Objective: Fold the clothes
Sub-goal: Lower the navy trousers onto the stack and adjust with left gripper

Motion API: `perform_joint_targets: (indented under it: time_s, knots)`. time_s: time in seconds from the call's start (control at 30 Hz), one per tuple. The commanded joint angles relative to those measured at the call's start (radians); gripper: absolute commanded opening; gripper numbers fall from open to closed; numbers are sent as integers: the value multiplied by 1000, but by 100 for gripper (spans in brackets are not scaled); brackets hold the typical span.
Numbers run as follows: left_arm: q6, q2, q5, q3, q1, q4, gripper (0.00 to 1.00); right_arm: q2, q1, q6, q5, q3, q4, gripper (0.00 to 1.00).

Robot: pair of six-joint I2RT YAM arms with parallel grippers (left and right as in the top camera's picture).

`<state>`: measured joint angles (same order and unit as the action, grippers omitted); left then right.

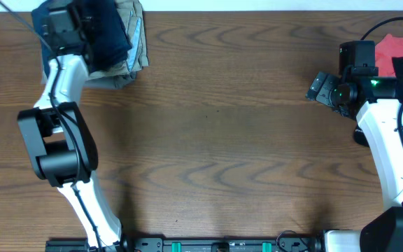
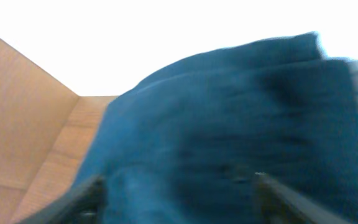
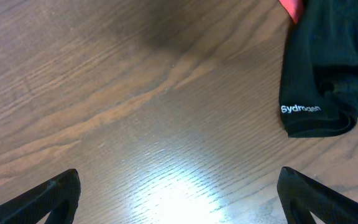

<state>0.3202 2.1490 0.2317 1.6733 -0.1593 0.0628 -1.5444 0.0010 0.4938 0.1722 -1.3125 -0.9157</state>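
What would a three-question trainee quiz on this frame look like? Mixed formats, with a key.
1. True or false: the right gripper is shut on the black garment.
2. The cloth in front of the left gripper is: A red, B blue, C white.
3. Fill in: the lettering on the black garment is ____ in colour.

Key: 1 false (the fingers are spread over bare table); 2 B; 3 white.
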Motion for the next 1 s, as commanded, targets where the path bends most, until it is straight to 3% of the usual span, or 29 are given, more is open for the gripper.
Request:
perform_joint_targets:
  time_s: [0.0,0.1,0.3,0.37,0.6,0.97]
  knots:
    - [-51,-19,-48,27,34,-26,50,1,2,7,4,-2,0,99]
    - [-53,18,-48,27,38,-32,32,1,2,7,3,-2,0,99]
    - [-62,82,-49,27,28,-103,19,1,2,7,4,-2,0,99]
    - [-87,95,-62,27,28,-143,7,1,2,7,3,-2,0,99]
    - [-166,100,-344,25,28,-244,6,1,2,7,4,-2,0,99]
    - [-210,99,-355,6,34,-392,6,1,2,6,4,-2,0,99]
